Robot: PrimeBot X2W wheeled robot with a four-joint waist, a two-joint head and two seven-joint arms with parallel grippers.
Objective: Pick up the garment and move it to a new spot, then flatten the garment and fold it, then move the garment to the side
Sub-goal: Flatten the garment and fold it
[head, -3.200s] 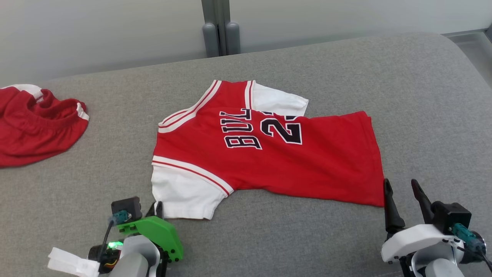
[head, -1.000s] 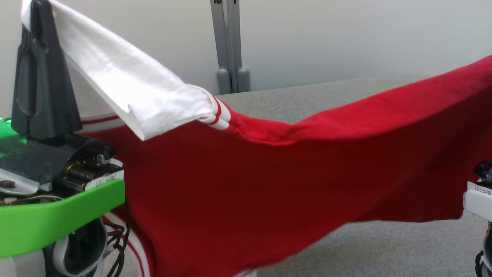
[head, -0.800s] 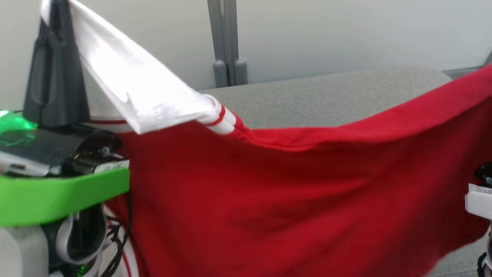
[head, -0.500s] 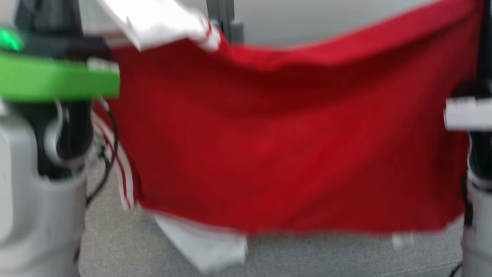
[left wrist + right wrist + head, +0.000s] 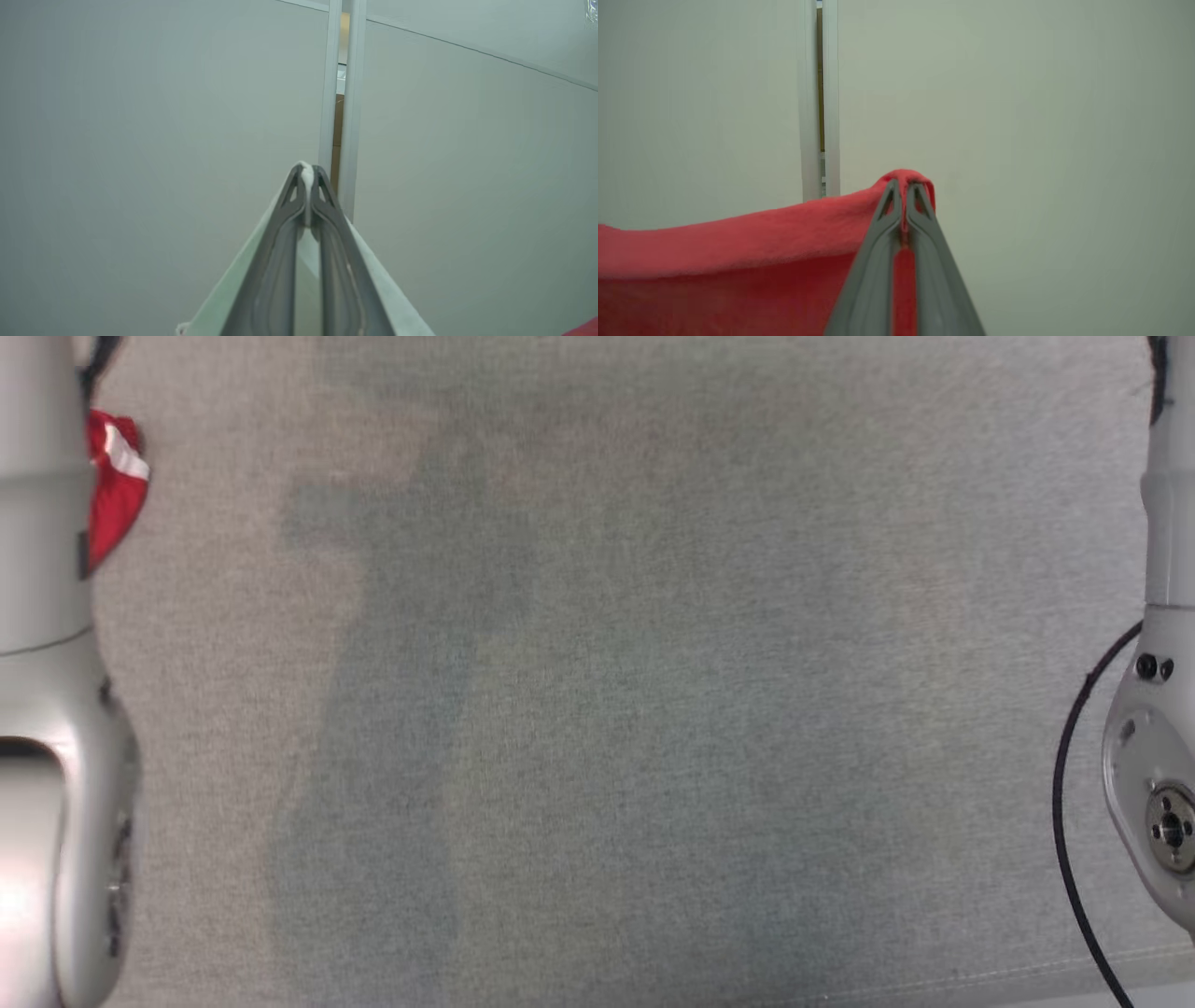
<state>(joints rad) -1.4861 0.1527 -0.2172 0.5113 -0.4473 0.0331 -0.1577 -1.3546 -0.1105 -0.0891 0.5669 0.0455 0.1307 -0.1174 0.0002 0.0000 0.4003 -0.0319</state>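
**Garment lifted between both grippers, ready to go to its new spot**

Closest to us, the left gripper [image 5: 307, 175] has its two fingers pressed together on a thin edge of the white sleeve [image 5: 387, 298], which falls away on both sides of the fingers. The right gripper [image 5: 904, 189] is pinching a small fold of the red garment [image 5: 728, 270] in the same way. From this pinch the upper edge of the cloth runs off to the side with a light sag. So the garment hangs in the air between our two hands and does not lie on anything.

Below, the head view shows the left forearm [image 5: 47, 756] and the right forearm [image 5: 1158, 756] at the two edges, with the grey surface [image 5: 597, 709] between them. A red cloth piece [image 5: 117, 485] with a white stripe lies beside the left forearm; we cannot tell what it belongs to.

Behind the hands stands the pale wall [image 5: 1017, 116] with a post [image 5: 343, 93].

We judge the step to be the carrying. To do it well, we should:
- keep both pinches firm, as the left one holds very little cloth;
- hold the hands level and well apart so the edge stays tight;
- lower the hanging edge onto the grey surface first, so that the shirt lies flat.
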